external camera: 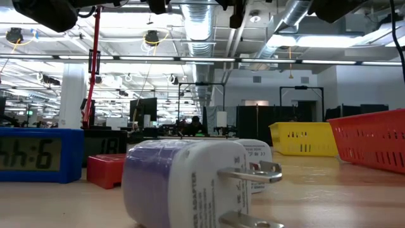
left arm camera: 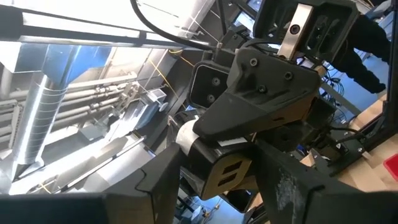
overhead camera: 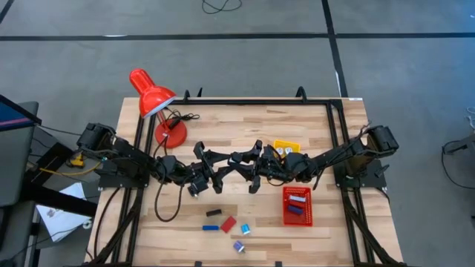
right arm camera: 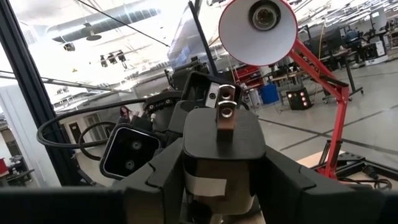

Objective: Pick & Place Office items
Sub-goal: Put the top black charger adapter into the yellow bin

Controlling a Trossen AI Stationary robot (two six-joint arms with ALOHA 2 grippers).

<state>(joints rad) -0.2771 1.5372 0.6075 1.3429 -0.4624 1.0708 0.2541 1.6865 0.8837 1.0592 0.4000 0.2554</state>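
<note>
- Up above the middle of the table, both arms reach toward each other and their tips nearly meet in the high view.
- We see the right gripper (right arm camera: 224, 154) facing the left gripper, whose black body shows (right arm camera: 222, 134) between its two fingers; a metal bracket stands up from the body's top and a white label shows on its front.
- We see the left gripper (left arm camera: 219, 158) pointed straight at the right arm's wrist, with the right gripper's dark body showing between its fingers; we cannot tell whether that claw is pressing on the body or only flanking it.
- On the near part of the table we count several loose office items: a black bar (overhead camera: 213, 213), a blue bar (overhead camera: 211, 228), a red block (overhead camera: 228, 224), a small light-blue bit (overhead camera: 245, 229) and a white-and-purple adapter (overhead camera: 239, 246).
- These loose pieces lie near one another, left of the red mesh basket (overhead camera: 306, 220).
- Inside the basket we make out a white piece (overhead camera: 297, 199) and a blue piece (overhead camera: 295, 211).
- A yellow tray (overhead camera: 286, 145) sits farther back, beyond the right arm.
- A red desk lamp (overhead camera: 152, 96) stands at the far left corner of the table.
- From the low view the adapter fills the foreground, prongs pointing right, with the red block behind it on the left.
</note>
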